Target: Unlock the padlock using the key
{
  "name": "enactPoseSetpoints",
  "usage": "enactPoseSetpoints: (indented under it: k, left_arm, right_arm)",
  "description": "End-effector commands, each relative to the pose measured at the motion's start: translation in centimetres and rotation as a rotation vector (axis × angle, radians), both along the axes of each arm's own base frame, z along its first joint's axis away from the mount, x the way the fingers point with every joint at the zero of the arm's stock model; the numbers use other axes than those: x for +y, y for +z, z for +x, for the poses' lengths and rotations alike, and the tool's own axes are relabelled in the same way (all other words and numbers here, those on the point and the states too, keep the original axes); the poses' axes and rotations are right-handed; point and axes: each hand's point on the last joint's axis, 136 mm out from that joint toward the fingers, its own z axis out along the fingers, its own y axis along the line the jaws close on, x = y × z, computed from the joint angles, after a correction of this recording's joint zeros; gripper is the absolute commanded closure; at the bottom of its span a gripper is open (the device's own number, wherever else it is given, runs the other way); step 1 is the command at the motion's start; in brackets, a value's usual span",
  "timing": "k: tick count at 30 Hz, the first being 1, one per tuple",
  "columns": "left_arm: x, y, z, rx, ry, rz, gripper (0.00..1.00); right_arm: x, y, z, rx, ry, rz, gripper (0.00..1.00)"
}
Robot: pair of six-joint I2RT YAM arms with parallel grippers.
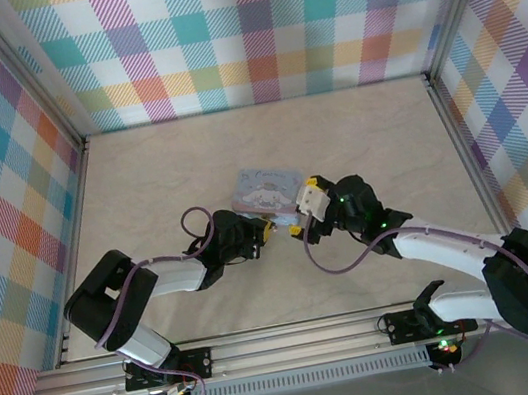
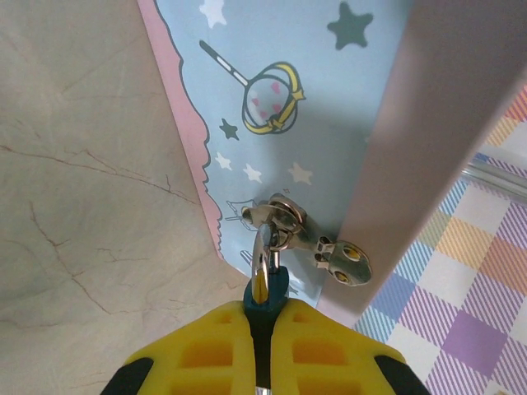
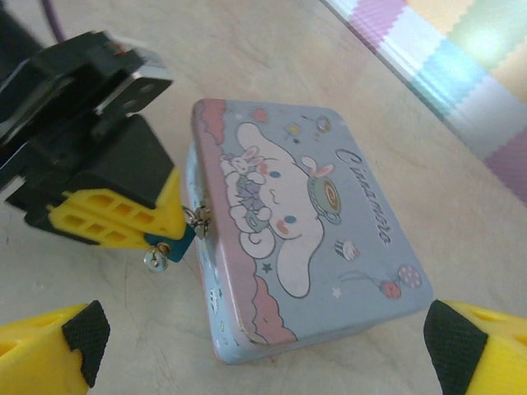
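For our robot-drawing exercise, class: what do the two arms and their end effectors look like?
The left arm and right arm have white links between bulky black joints, each trailed by a purple cable. The left end effector and right end effector have yellow fingers; the right's tips carry black pads.

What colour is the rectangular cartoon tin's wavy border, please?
Pink border; the pale blue tin shows best in the right wrist view.
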Motion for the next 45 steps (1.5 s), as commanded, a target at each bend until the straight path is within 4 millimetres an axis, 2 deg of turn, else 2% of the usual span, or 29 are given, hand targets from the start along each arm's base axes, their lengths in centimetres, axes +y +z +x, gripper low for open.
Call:
enactPoseSetpoints:
  k: [1,6,8,15,20,25,31,45]
  left_arm:
    - [-0.6,1.2,0.1,-0.004,-0.002,-0.022,1.00]
    - [-0.6,1.3,0.1,-0.005,-0.003,-0.023,1.00]
    - [-0.6,1.4,0.1,-0.006,-0.003,-0.024,1.00]
    - [-0.5,1.3,0.0,-0.006,-0.004,-0.022,1.00]
    - [-0.5,1.5,0.1,-0.010,-0.001,-0.021,1.00]
    - [-0.3,1.6,0.0,-0.012,0.002,-0.016,1.00]
    - [-0.3,1.6,0.0,-0.011,0.003,-0.013,1.00]
    - [-0.3,1.7,0.0,-0.011,0.001,-0.010,1.00]
  right_arm:
    - [0.8,-0.9,-1.8,-0.100,0.155,-0.105,0.00]
    - [1.6,-2.3,-2.4,-0.119,0.211,-0.182,0.01]
    - [2.1,-3.0,-2.4,-0.113,0.216,-0.213,0.07]
    - [4.3,-4.1,-1.9,-0.108,0.219,-0.257,0.16]
    - [5.1,-4.6,-1.4,-0.109,0.220,-0.265,0.28]
    - [5.1,-5.4,-1.2,-0.111,0.209,-0.271,0.40]
    - [5.5,-5.1,-0.8,-0.110,0.190,-0.248,0.52]
    - [6.7,-5.9,-0.4,-0.125,0.198,-0.262,0.62]
